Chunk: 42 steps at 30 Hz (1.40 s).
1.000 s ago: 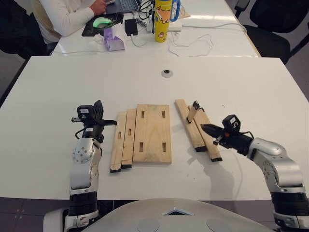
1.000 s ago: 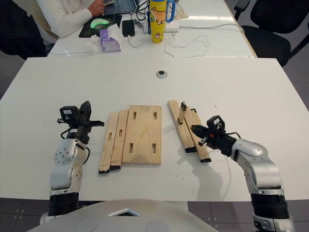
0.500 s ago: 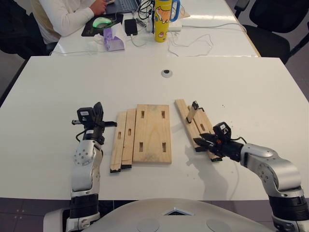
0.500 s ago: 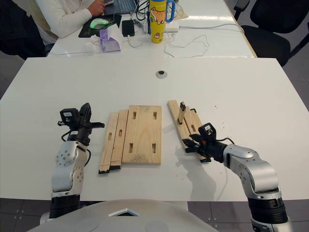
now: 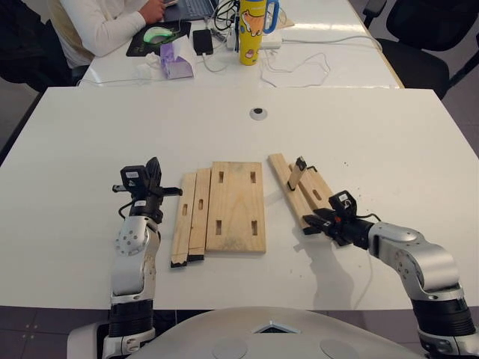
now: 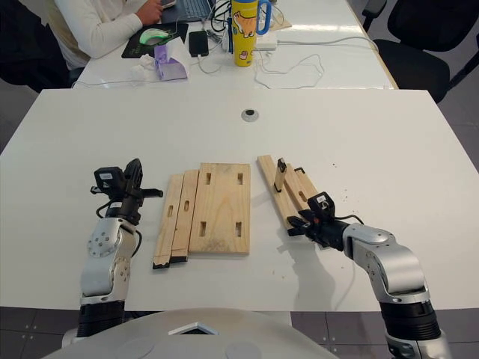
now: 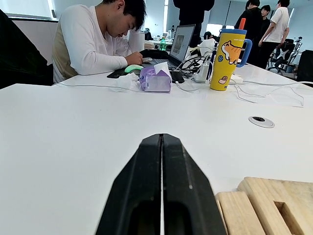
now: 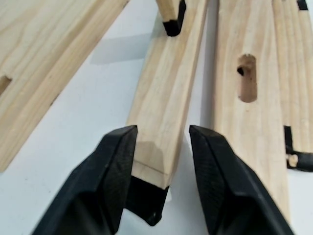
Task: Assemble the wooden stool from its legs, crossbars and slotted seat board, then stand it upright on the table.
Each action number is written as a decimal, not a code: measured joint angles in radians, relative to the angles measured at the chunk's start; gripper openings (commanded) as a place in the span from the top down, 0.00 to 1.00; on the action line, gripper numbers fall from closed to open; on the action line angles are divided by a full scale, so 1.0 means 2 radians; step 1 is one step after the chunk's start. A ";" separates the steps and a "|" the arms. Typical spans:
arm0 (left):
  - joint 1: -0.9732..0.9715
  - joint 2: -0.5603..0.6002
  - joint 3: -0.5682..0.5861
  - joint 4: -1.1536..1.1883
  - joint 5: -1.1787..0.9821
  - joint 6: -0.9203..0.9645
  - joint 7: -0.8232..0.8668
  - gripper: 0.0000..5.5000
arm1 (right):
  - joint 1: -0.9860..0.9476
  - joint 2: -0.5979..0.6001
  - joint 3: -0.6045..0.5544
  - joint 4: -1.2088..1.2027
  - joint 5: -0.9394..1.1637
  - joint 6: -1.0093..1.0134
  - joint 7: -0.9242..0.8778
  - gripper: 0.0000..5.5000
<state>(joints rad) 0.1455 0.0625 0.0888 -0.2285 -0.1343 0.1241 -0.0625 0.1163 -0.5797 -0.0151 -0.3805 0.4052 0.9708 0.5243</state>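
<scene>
Looking at the right gripper [image 5: 313, 223], we see its fingers [image 8: 115, 166] apart, straddling the near end of a leg [image 8: 168, 98] lying right of the seat board [image 5: 236, 206], toward the table's [image 5: 374, 127] near edge. We see the left gripper [image 7: 162, 139] pressed together on nothing, just left of two slats [image 5: 191, 217] along the board's left side.

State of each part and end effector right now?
Seat board: lying flat, slots empty.
Left legs: flat, side by side next to the board.
Right legs: flat, one with a crossbar fitted in it.
Crossbar: upright, fitted into one right leg.
Left end effector: shut, empty.
Right end effector: open, straddling one right leg's near end.
</scene>
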 measured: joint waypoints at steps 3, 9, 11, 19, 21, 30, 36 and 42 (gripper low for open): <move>0.000 0.000 -0.001 0.000 0.000 0.000 0.000 1.00 | -0.021 0.013 0.015 0.000 0.000 0.008 -0.006 0.60; 0.000 -0.002 -0.001 0.000 0.000 0.000 0.003 1.00 | -0.033 0.017 0.020 0.015 -0.004 0.009 -0.015 0.51; 0.000 -0.002 -0.001 0.000 0.000 0.000 0.004 1.00 | -0.038 0.020 0.023 0.022 -0.004 0.009 -0.017 0.51; -0.001 -0.002 -0.002 0.000 0.000 0.000 0.005 1.00 | -0.058 0.024 0.051 0.036 -0.018 0.010 -0.020 0.51; -0.003 -0.002 -0.003 0.000 0.000 0.001 0.005 1.00 | -0.064 0.023 0.062 0.038 -0.028 0.008 -0.022 0.51; -0.010 -0.003 -0.004 0.000 0.000 0.001 0.006 1.00 | -0.075 0.010 0.096 0.063 -0.086 -0.033 -0.030 0.54; -0.011 -0.003 -0.004 0.000 0.000 0.001 0.006 1.00 | -0.075 0.023 0.089 0.064 -0.090 -0.038 -0.032 0.62; -0.014 -0.002 -0.004 0.000 0.000 0.001 0.005 1.00 | -0.084 0.050 0.067 0.063 -0.077 -0.048 -0.035 0.62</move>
<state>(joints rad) 0.1178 0.0586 0.0814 -0.2278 -0.1342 0.1263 -0.0515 -0.0515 -0.4803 0.1199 -0.2536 0.2520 0.8750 0.4545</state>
